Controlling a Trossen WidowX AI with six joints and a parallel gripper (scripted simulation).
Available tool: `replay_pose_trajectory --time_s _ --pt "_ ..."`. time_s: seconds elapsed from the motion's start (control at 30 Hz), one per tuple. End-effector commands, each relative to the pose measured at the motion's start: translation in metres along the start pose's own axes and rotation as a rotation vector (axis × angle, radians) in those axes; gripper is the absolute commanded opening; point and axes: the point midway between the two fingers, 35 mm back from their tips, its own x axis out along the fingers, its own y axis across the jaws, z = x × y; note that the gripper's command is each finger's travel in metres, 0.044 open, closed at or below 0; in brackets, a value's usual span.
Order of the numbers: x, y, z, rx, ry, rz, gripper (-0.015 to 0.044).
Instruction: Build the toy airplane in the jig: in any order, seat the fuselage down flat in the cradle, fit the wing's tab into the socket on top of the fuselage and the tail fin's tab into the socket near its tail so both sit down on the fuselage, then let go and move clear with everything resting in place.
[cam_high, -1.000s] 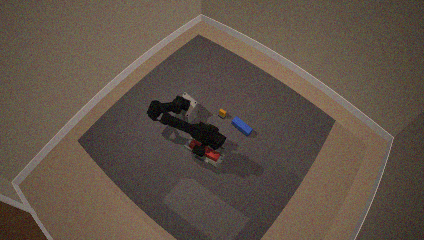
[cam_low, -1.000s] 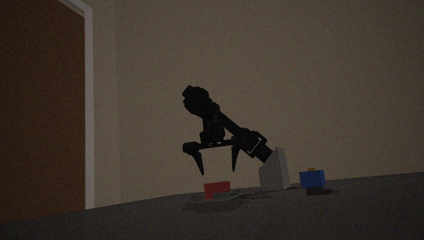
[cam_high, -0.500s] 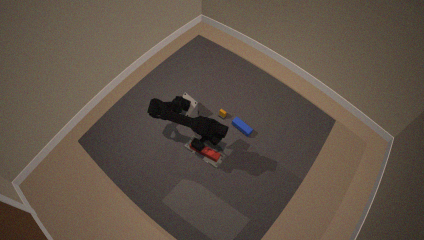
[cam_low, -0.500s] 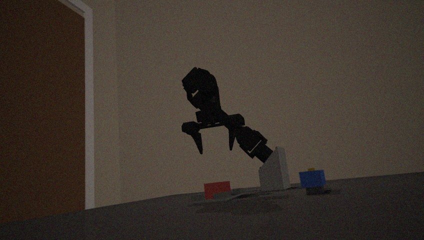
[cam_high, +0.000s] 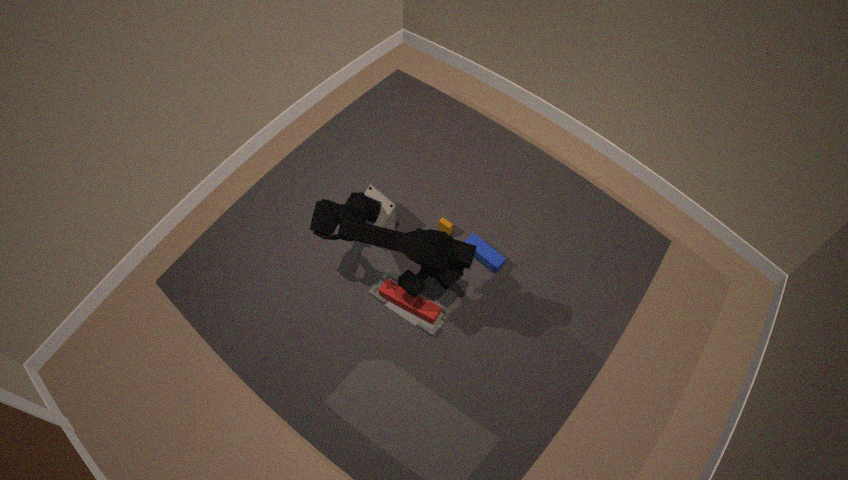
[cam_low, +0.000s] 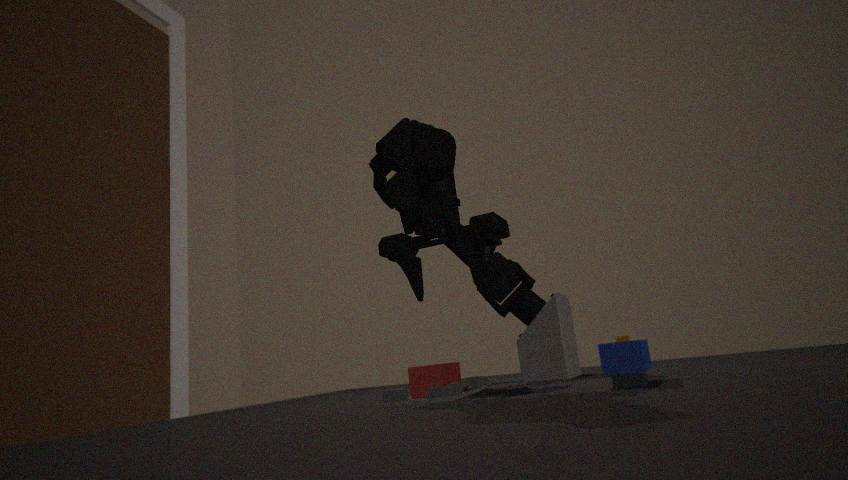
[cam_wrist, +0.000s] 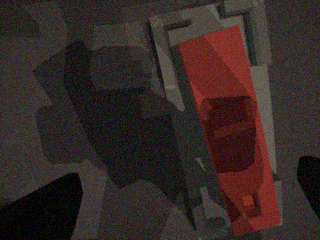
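Observation:
The red fuselage lies in the grey cradle, between its end walls; whether it sits fully flat is hard to tell. Its large top socket and small tail socket look empty in the wrist view. The blue wing lies apart from the cradle, raised on something dark. The orange tail fin stands near the wing, mostly hidden behind it in the exterior view. My gripper is open and empty, above the fuselage, with its fingers wide to either side.
The light grey arm base stands behind the cradle, on the tail fin's side. In the top view my arm passes between the cradle and the tail fin. A paler rectangle lies on the dark surface beyond the cradle.

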Motion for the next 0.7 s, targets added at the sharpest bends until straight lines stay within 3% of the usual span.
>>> replay_pose_trajectory --time_s 0.0,0.33,0.67 --pt "0.001 0.059 0.018 -0.014 0.005 0.009 0.044" --pt "0.019 0.213 0.021 -0.009 0.006 0.001 0.044" --pt "0.033 0.224 0.019 -0.007 0.006 -0.002 0.044"
